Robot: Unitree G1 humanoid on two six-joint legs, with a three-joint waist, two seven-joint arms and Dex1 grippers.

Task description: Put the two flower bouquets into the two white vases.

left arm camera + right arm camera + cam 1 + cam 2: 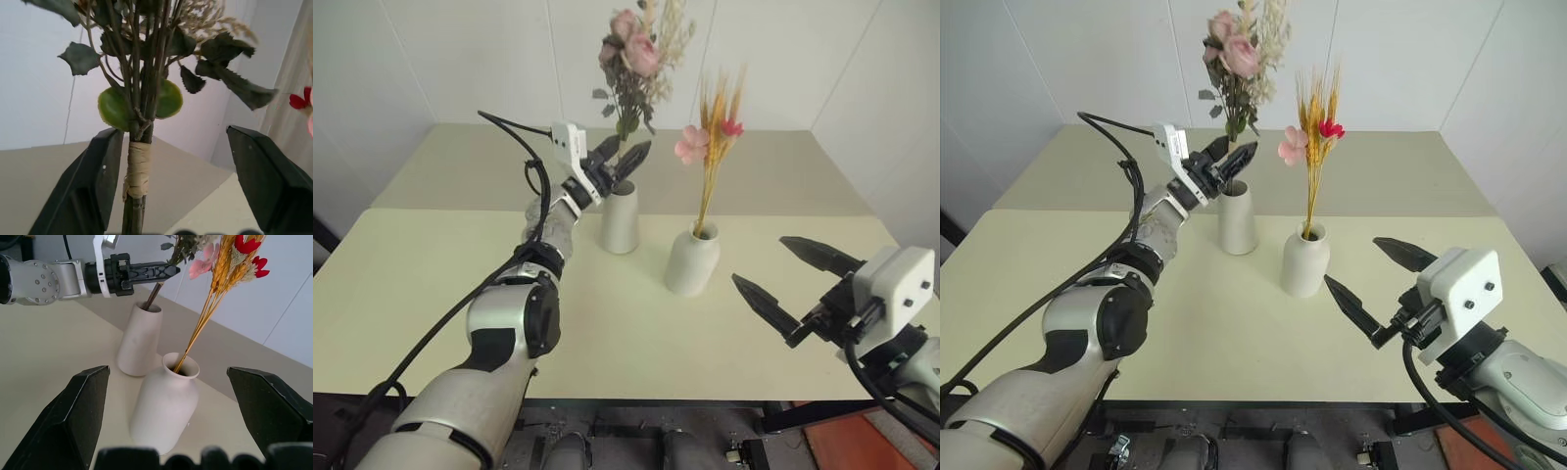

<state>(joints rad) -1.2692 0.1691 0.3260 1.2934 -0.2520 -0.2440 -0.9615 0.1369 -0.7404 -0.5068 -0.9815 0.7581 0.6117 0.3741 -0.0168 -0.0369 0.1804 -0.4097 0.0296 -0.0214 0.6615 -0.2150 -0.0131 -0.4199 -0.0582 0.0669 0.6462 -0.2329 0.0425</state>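
The bushy bouquet (636, 59), with a pink rose among green-beige sprigs, stands with its stems in the tall tapered white vase (620, 217). My left gripper (623, 154) is open just above that vase's mouth. In the left wrist view the taped stem (136, 169) lies close beside one finger (93, 186), and the other finger stands well clear. The slim bouquet (713, 147) of yellow stalks with pink-red blossoms stands in the rounder narrow-necked vase (691, 259). My right gripper (760, 260) hangs open to the right of that vase, holding nothing.
Both vases stand near the middle of a pale beige table (431, 294) set against white walls. The tapered vase (139, 342) sits just behind and to the left of the bottle vase (164, 406).
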